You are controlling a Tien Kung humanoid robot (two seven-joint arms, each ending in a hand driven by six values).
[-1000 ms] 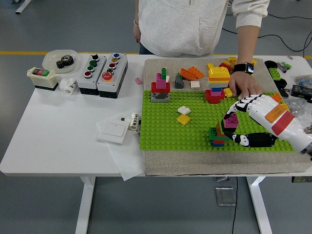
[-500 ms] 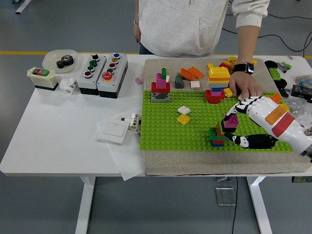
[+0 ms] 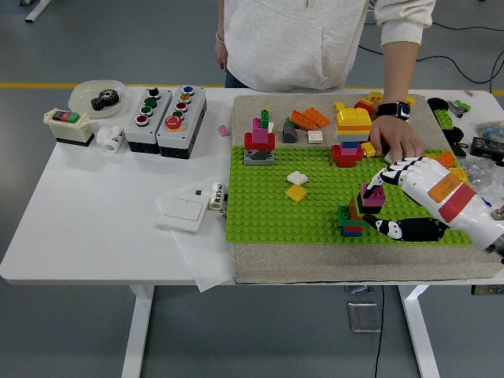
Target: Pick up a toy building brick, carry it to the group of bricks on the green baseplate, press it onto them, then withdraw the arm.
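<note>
Magenta brick [image 3: 372,194] is gripped between the fingers [image 3: 384,176] and thumb of the right hand [image 3: 409,197], on top of the small brick stack [image 3: 352,216] at the near right part of the green baseplate [image 3: 268,213]. A person's hand [image 3: 395,138] is rested on the baseplate's far edge, beside a yellow-topped tower [image 3: 351,134]. A black gear [image 3: 104,98] is held in a white dish [image 3: 83,96] at the table's far left.

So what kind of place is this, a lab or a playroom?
Probably a robot test lab: grey floor with a yellow line, push-button control boxes on the table, and cables on the floor.
</note>
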